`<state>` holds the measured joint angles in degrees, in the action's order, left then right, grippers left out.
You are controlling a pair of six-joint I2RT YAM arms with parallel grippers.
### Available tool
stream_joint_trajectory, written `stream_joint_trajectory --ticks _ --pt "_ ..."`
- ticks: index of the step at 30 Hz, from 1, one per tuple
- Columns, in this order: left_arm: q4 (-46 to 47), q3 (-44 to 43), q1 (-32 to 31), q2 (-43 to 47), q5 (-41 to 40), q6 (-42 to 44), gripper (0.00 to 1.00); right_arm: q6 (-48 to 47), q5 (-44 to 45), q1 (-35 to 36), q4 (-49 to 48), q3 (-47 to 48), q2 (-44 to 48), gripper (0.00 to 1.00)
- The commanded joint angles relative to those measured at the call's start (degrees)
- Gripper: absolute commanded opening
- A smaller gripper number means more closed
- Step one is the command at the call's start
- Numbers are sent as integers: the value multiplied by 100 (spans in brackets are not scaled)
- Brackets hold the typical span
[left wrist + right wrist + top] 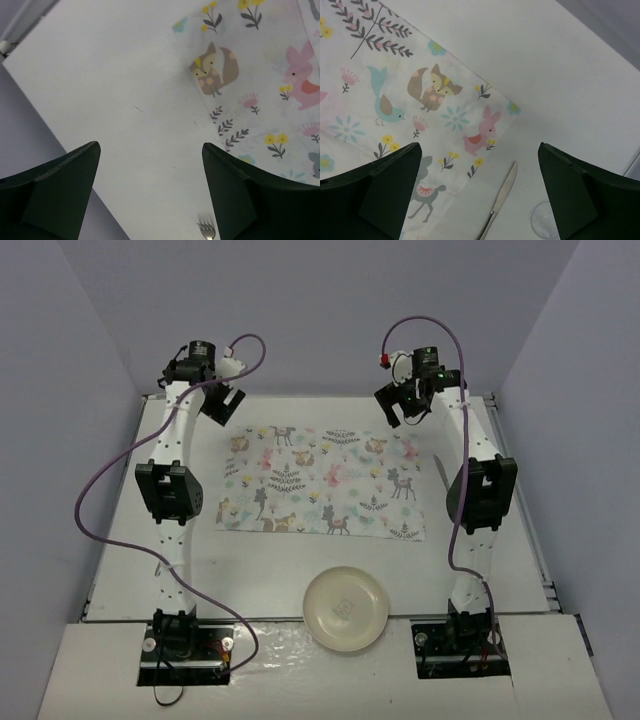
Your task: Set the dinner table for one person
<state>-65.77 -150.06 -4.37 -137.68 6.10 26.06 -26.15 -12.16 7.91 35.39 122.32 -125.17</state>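
Nearest the arm bases, a cream plate (pixel 346 607) sits on the dinner table (pixel 270 570), well back from both pairs of fingers and near the placemat (pixel 325 483) without touching it; the white tabletop spreads under everything, out past both grippers; the placemat, printed with animals and flowers, lies flat between the arms, its far corners below the fingers; the left gripper (pixel 150 146) hangs over bare tabletop beside one corner, fingers (pixel 65 185) released, spread wide on nothing; fork (pixel 206 229) tines show by the root of one finger; the right gripper (pixel 480 145) hangs over the other corner, equally spread and empty; a knife (pixel 502 192) lies between its fingers, just beside the placemat's edge.
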Motion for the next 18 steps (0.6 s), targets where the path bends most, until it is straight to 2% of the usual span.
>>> stream_joint_trajectory --ticks 1,4,8,9,11,14,17,18 --pt "1057 -51 95 1151 -399 -405 81 31 811 -115 -469 131 746 100" --pt "1137 490 136 1593 1 -533 81 152 963 -121 -535 -290 1217 100" --pt "930 1069 93 2092 588 -564 72 303 824 -108 -467 -1450 1694 97" --pt "620 1186 35 2189 815 -448 60 167 668 -89 -318 -1967 1817 89" --pt "351 1293 -19 2270 1098 -280 49 120 128 -88 187 -2200 1942 83" --pt "-92 1834 -128 2514 1434 -42 33 -83 -568 -87 668 -2694 2253 64" --pt "-615 2418 -402 2514 1562 306 20 -133 -930 -73 724 -3156 2549 34" --pt "-752 2560 -477 2478 1574 390 9 -105 -994 -71 728 -3307 2629 28"
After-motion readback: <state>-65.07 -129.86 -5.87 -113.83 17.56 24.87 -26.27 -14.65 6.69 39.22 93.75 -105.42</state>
